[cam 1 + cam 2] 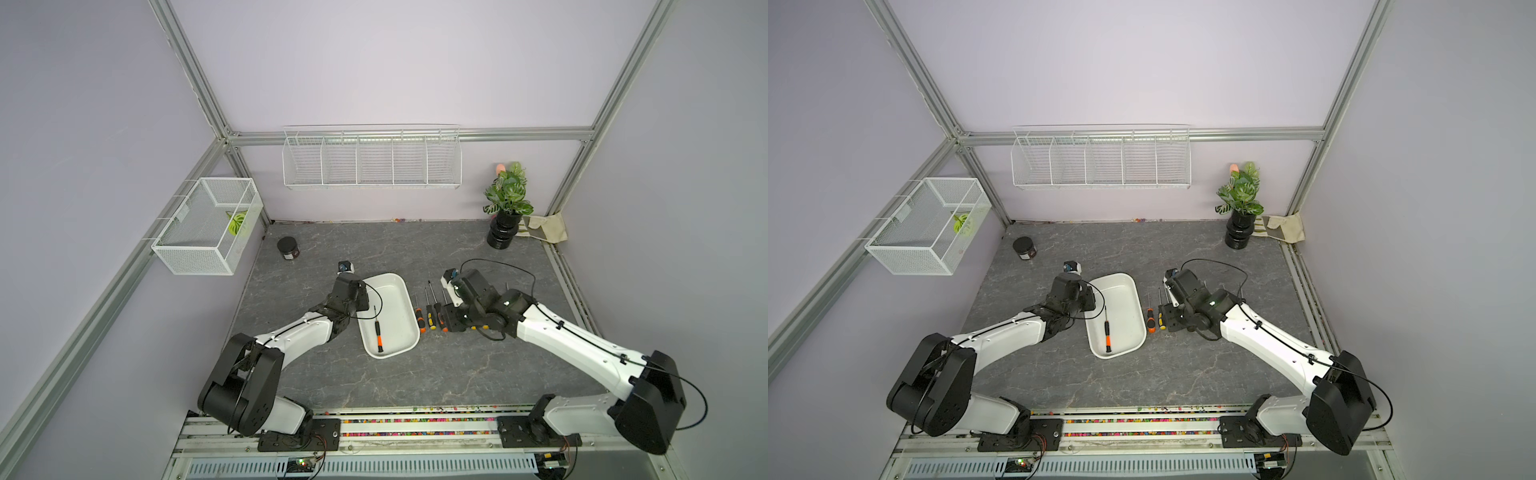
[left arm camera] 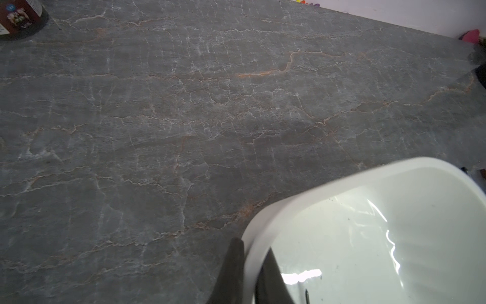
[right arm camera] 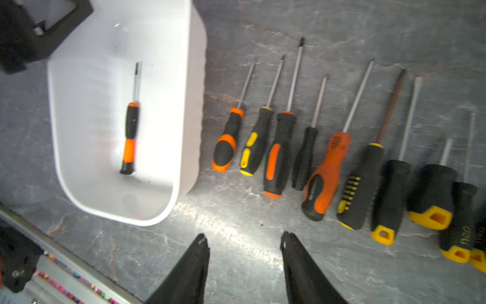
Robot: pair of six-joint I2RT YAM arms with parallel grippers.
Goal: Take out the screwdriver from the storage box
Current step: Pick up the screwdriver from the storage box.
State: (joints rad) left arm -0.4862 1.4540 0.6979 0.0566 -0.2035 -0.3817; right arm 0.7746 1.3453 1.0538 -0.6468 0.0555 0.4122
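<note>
The right jaws stand parted and empty above the worktop (image 3: 236, 223), by the row of spare screwdrivers (image 3: 327, 168). The screwdriver (image 3: 130, 136) lies to their left, flat in the storage box (image 3: 194, 79) along its length. Its black-and-orange handle is nearest, its thin shaft points away. Farther on, the left jaws are clamped on the box's left rim, so the right arm looks the free one.
</note>
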